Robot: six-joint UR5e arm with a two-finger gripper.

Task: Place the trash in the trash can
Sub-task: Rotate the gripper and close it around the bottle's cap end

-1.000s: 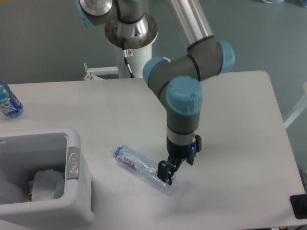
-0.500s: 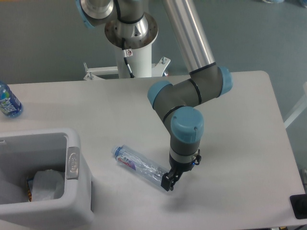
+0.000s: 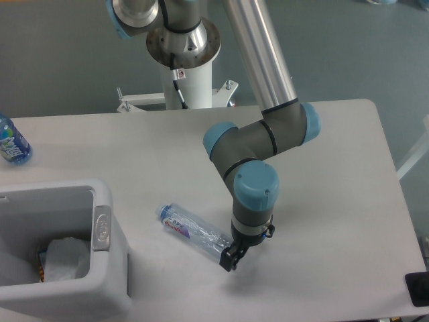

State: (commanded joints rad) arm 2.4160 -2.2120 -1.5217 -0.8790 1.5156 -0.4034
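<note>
Blue-labelled, the small bottle stands at the far left edge of the table, well apart from everything else and no part of the job. Below it, the white trash can sits at the near left corner with 1 crumpled plastic wrapper and a small brown-orange packet lying inside. To its right, the crushed clear bottle lies flat on the table, cap end toward the bin. The gripper is down at the bottle's far end, touching or straddling it; whether the fingers are closed on it I cannot tell, since the wrist hides them.

Risks, as I judge them: the hold sits at 1 extreme end of a thin, springy bottle, so it may pivot, droop or slip free on the lift. A dangling free end could then catch the bin's thick rim during the carry and knock the bottle loose outside it.
</note>
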